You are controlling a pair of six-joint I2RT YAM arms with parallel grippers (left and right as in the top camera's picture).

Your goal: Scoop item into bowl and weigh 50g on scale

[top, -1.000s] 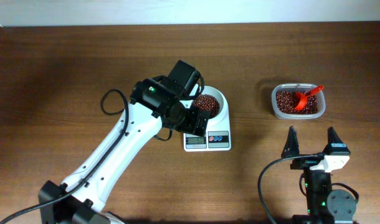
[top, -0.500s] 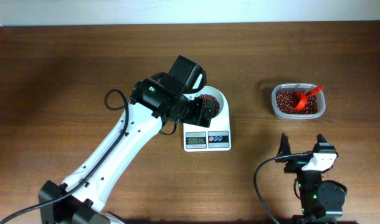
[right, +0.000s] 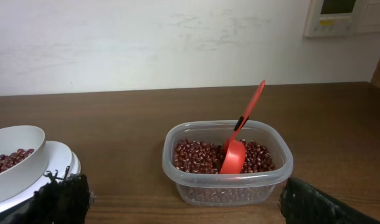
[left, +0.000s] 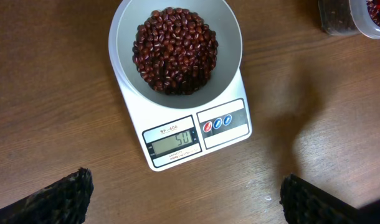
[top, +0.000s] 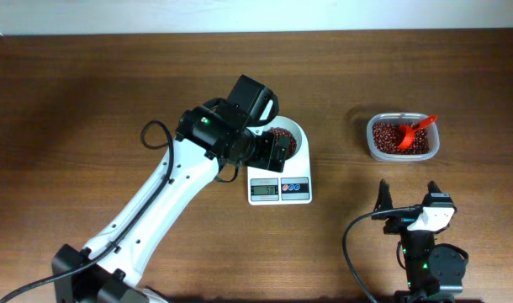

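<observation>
The white bowl [left: 230, 37] holds a pile of reddish-brown beans [left: 175, 50] and stands on the white scale [left: 227, 140], whose display reads about 50. In the overhead view the bowl [top: 295, 132] and scale [top: 280, 190] sit mid-table, partly under my left arm. My left gripper [left: 187, 199] is open and empty, above the wood in front of the scale. My right gripper [right: 184, 202] is open and empty, low near the front right of the table [top: 409, 200], facing the tub.
A clear plastic tub [top: 402, 139] of beans stands at the right with a red scoop [top: 415, 128] resting in it; it also shows in the right wrist view [right: 227, 180] with the scoop [right: 240, 140]. A white wall runs behind the table.
The left wrist shifted slightly toward the back of the table. The right arm came down a little and turned slightly. Both stayed still in the last half second.
</observation>
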